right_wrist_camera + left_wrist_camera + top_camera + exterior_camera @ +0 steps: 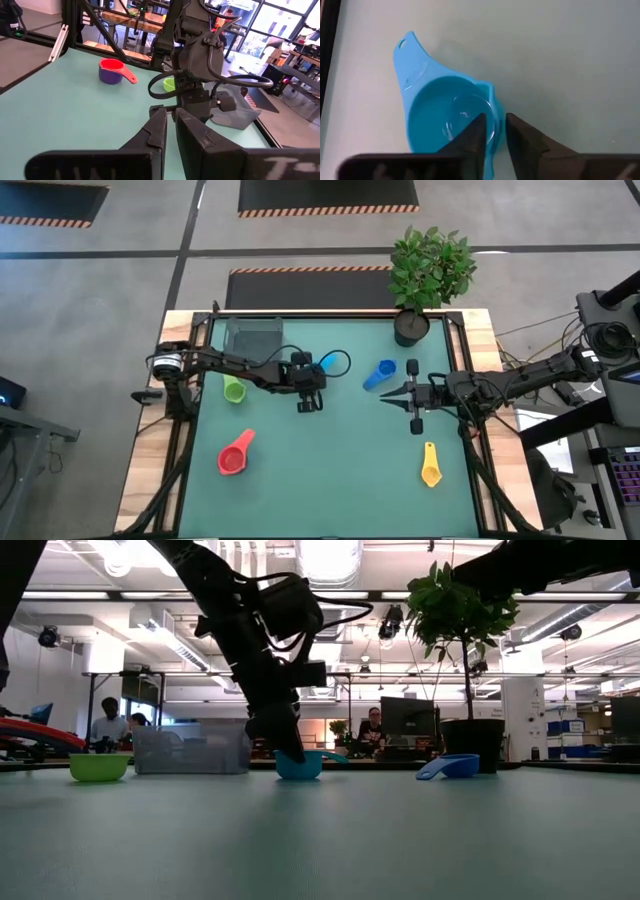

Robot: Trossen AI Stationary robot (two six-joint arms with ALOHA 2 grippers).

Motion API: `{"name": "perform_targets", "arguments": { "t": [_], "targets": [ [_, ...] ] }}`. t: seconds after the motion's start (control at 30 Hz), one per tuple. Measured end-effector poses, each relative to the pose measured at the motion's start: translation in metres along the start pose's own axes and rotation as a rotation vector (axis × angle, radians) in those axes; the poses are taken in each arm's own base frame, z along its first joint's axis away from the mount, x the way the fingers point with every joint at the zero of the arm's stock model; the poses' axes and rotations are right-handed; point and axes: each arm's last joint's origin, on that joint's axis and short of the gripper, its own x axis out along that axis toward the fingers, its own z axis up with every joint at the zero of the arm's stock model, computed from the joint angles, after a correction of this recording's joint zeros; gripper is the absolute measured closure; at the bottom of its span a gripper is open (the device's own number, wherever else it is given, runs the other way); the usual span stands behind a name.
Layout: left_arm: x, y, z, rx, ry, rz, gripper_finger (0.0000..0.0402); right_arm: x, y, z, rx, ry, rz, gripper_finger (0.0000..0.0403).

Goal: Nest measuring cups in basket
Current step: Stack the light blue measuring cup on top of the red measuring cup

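Observation:
My left gripper (492, 131) is at the table's middle, pointing down, closing on the light blue measuring cup (445, 117); the gripper's body hides this cup in the high view. The grey see-through basket (254, 337) stands on the mat near the far left, with the green cup (234, 389) just in front of it. The blue cup (380, 373) lies right of centre. A red cup sits nested inside the purple one (112, 71) at the near left. A yellow cup (431, 467) lies at the near right. My right gripper (392, 393) hovers shut right of centre, touching nothing. My left gripper is about to pinch the light blue cup's rim wall (493, 112) on the side away from its handle, one finger (472, 135) inside the bowl and the other (522, 137) outside. The fingers come from above, pointing down. In the low view the cup (300, 765) sits upright, its base seemingly on the mat.
A black pot with a green plant (412, 325) stands at the far right corner, close behind the blue cup. Black frame rails run along the mat's edges (205, 330). Open green mat lies along the near middle (330, 470). People sit in the room beyond the table (372, 730).

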Motion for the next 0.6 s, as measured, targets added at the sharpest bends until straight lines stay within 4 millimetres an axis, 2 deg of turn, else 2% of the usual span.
{"name": "perform_targets", "arguments": {
  "t": [0.13, 0.33, 0.47, 0.6],
  "targets": [
    [0.0, -0.001, 0.0, -0.002, 0.0, -0.001, 0.0394, 0.0, 0.0, 0.0, 0.0, 0.0, 0.0, 0.0374],
    [-0.005, -0.005, 0.002, -0.023, -0.014, -0.007, 0.0399, 0.0, 0.0, 0.0, -0.001, 0.0, 0.0, 0.0374],
    [-0.021, -0.011, 0.008, -0.05, -0.061, -0.019, 0.04, 0.0, 0.0, 0.0, -0.005, -0.001, -0.001, 0.0374],
    [-0.046, -0.02, 0.013, -0.099, -0.109, -0.047, 0.04, 0.0, 0.0, 0.0, -0.017, -0.004, -0.003, 0.0374]
  ]
}}
